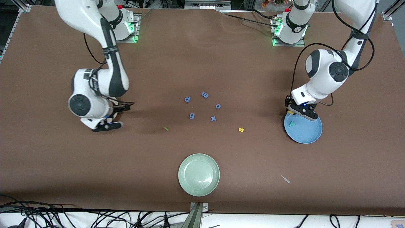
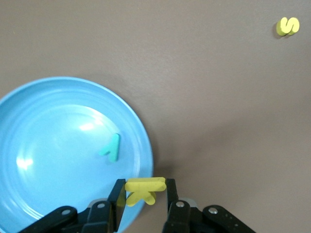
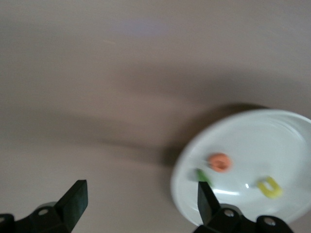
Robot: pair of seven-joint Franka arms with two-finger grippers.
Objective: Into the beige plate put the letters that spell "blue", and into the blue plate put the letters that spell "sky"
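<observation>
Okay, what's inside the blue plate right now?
One teal "y" lies in the blue plate. The left tool holds the yellow "k" over its rim, not dropped yet. The tool covers that edge.

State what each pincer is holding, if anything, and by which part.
The left pincer, over the blue plate's rim, is shut on the yellow "k", pinching the two ends of its straight stem. The right pincer is open, holding nothing.

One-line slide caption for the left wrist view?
Left gripper holds the yellow k over the blue plate's rim; teal y inside, yellow s still on the table.
</observation>
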